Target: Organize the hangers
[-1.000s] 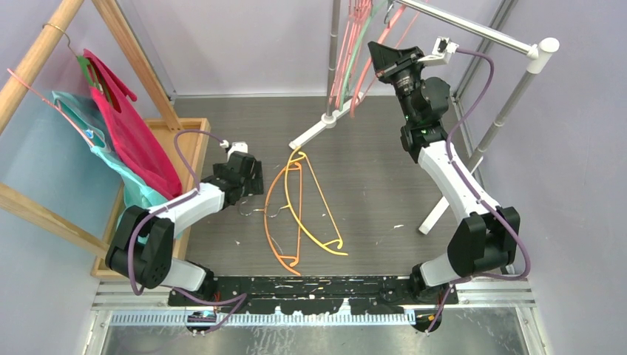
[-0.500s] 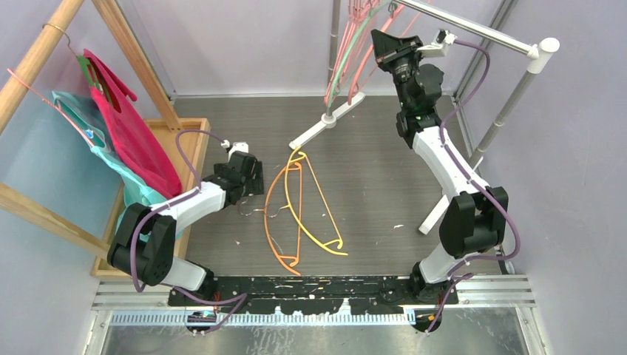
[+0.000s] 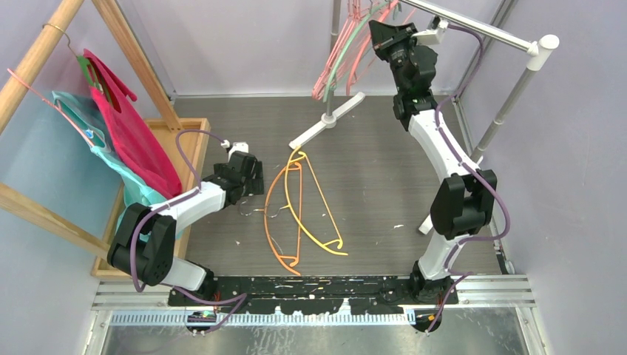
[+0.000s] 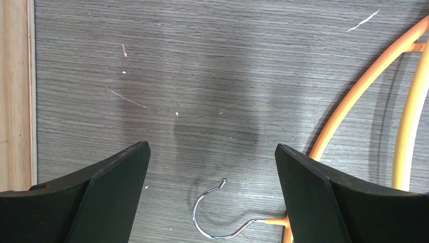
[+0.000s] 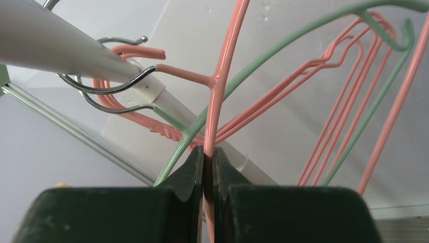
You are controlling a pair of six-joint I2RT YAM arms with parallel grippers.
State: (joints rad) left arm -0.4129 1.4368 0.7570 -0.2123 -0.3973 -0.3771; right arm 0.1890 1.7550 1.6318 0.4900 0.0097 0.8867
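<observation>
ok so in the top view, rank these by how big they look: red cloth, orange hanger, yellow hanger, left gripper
1. red cloth
2. orange hanger and yellow hanger: too alike to rank
3. left gripper: smallest, even though it sits higher, nearer the camera

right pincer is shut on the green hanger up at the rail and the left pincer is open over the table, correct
One thing is wrong, the colour. The right pincer is shut on a pink hanger, as the right wrist view shows. The rest holds: it is up at the rail, and the left pincer is open over the table.
</observation>
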